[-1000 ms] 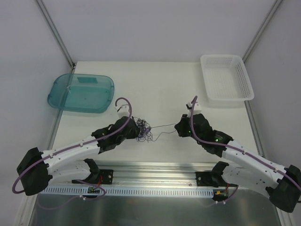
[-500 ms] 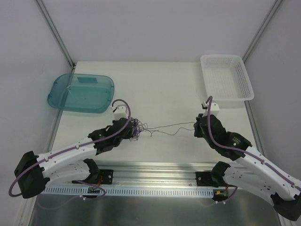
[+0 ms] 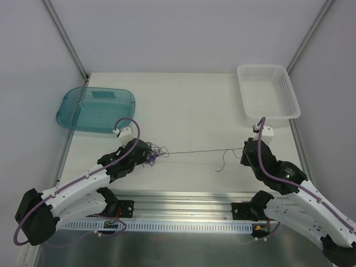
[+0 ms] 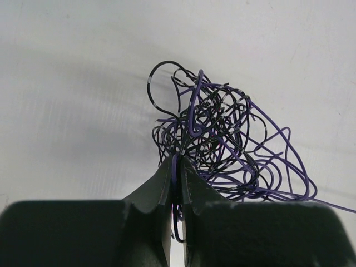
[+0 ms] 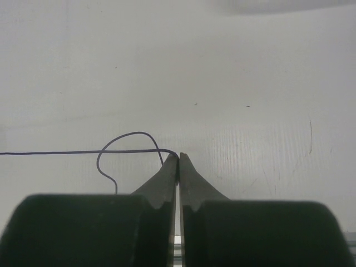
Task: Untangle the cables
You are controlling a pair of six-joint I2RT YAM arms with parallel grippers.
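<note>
One strand taut between two pinching end effectors.
The tray (image 3: 95, 109) at 10 o'clock overhangs the tabletop's (image 3: 189, 105) left edge. The left end effector (image 4: 177, 161), at 8 o'clock, is clamped on the tangle of cables (image 4: 217, 139). A strand (image 3: 194, 151) runs straight across mid-tabletop to the right end effector (image 5: 178, 158), at 4 o'clock, pinched closed on it. The basket (image 3: 267, 92) sits at 2 o'clock.

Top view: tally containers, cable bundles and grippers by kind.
Containers: 2, the teal translucent plastic tray and the white plastic mesh basket
Cable bundles: 1, the tangle of thin dark cables
Grippers: 2, left gripper and right gripper
Total: 5
</note>
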